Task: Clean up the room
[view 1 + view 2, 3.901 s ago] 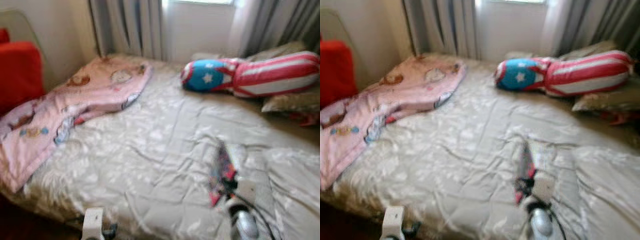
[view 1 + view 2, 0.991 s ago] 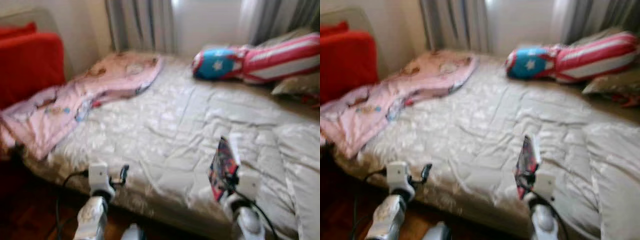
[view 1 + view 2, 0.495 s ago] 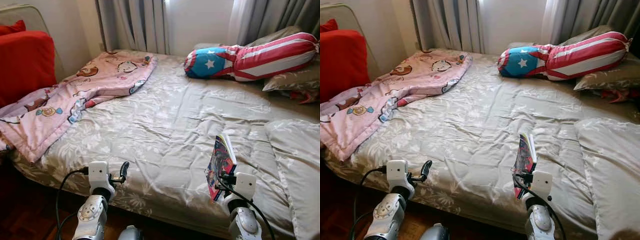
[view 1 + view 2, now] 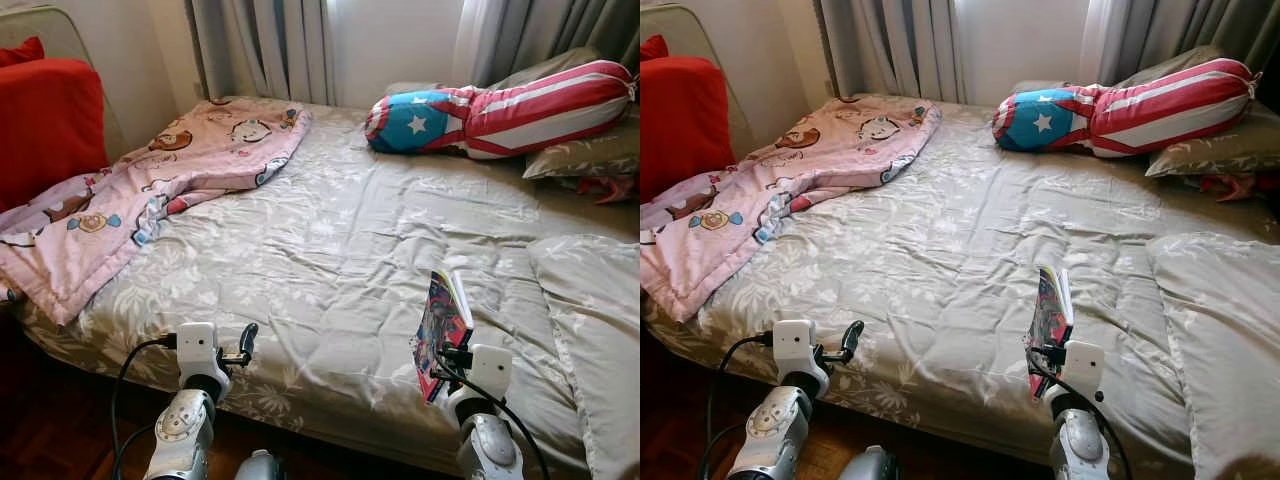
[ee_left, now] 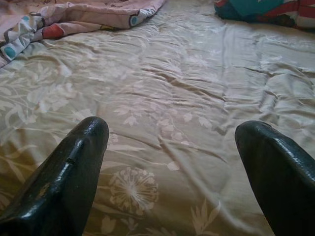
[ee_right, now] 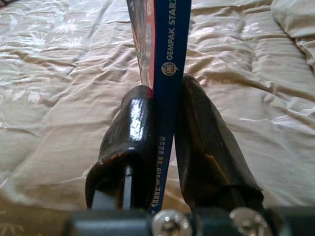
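Note:
My right gripper [image 4: 447,352] is shut on a thin colourful book [image 4: 440,318], held upright on its edge above the near right part of the bed. The right wrist view has the book's blue spine [image 6: 169,73] pinched between both black fingers [image 6: 129,132]. My left gripper [image 4: 246,342] hovers open over the bed's near edge, holding nothing; its two fingertips [image 5: 74,167] stand wide apart above the floral cover. A crumpled pink cartoon blanket [image 4: 150,190] lies on the bed's left side.
The bed [image 4: 330,240] has a beige floral cover. A red, white and blue bolster [image 4: 500,110] and grey pillows [image 4: 585,155] lie at the far right. Another pillow [image 4: 595,320] is at the near right. A red cushion [image 4: 45,125] stands left. Curtains [image 4: 265,45] hang behind. Dark wooden floor [image 4: 50,440] lies below.
The camera has settled and the picture has sharpened; the view shifted slightly. Both grippers keep their places, the right one still holding the book.

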Robot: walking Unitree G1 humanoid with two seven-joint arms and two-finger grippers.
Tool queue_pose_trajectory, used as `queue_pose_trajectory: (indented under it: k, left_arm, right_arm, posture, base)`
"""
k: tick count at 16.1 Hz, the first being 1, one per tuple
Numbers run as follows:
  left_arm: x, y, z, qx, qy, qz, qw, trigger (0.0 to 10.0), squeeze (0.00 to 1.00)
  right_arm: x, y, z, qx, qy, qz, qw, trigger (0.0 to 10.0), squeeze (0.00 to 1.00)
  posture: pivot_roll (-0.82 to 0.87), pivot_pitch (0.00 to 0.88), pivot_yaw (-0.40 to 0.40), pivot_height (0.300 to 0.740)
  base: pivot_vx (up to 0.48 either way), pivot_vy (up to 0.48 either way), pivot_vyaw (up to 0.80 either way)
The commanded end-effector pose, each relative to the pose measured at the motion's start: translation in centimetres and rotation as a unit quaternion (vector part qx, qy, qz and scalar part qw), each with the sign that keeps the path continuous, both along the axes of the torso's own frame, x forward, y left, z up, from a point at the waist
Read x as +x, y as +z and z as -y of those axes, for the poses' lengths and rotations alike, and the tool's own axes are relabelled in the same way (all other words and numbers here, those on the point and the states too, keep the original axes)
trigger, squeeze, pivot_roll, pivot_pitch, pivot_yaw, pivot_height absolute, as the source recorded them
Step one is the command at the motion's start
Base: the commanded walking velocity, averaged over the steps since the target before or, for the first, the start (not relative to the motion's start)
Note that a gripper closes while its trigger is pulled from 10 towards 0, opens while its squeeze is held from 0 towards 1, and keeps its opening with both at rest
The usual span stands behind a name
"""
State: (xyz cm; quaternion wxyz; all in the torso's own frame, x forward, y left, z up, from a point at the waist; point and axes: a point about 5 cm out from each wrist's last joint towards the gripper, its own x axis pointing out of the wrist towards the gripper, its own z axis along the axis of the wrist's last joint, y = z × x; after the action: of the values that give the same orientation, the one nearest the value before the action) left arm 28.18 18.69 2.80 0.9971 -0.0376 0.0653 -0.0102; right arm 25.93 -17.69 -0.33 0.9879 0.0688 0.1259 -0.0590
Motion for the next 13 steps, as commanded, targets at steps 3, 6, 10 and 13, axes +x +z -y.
queue_pose_trajectory:
  k: [3, 6, 10, 13]
  left_arm:
    - [0.13, 0.34, -0.23, 0.003, 0.002, 0.004, 1.0, 10.0, 0.0]
    - [0.11, 0.4, -0.32, 0.007, 0.002, 0.006, 1.0, 10.0, 0.0]
    - [0.13, 0.47, -0.48, 0.009, 0.004, 0.006, 1.0, 10.0, 0.0]
    - [0.16, 0.46, -0.51, 0.012, 0.003, 0.005, 1.0, 10.0, 0.0]
  right_arm:
    - [0.61, 0.87, 0.06, -0.004, -0.004, 0.027, 1.0, 10.0, 0.0]
    - [0.62, 0.93, 0.06, -0.003, -0.004, 0.03, 1.0, 10.0, 0.0]
    - [0.73, 0.98, -0.15, 0.0, -0.003, 0.032, 0.999, 10.0, 0.0]
    - [0.73, 1.02, -0.22, 0.0, -0.002, 0.034, 0.999, 10.0, 0.0]
  posture:
    - [-0.03, 0.0, 0.003, 0.634]
    - [-0.03, 0.0, 0.003, 0.634]
    - [-0.03, 0.0, 0.003, 0.634]
    - [-0.03, 0.0, 0.004, 0.634]
  base:
    - [0.0, 0.0, 0.0]
    - [0.0, 0.0, 0.0]
    - [0.0, 0.0, 0.0]
    - [0.0, 0.0, 0.0]
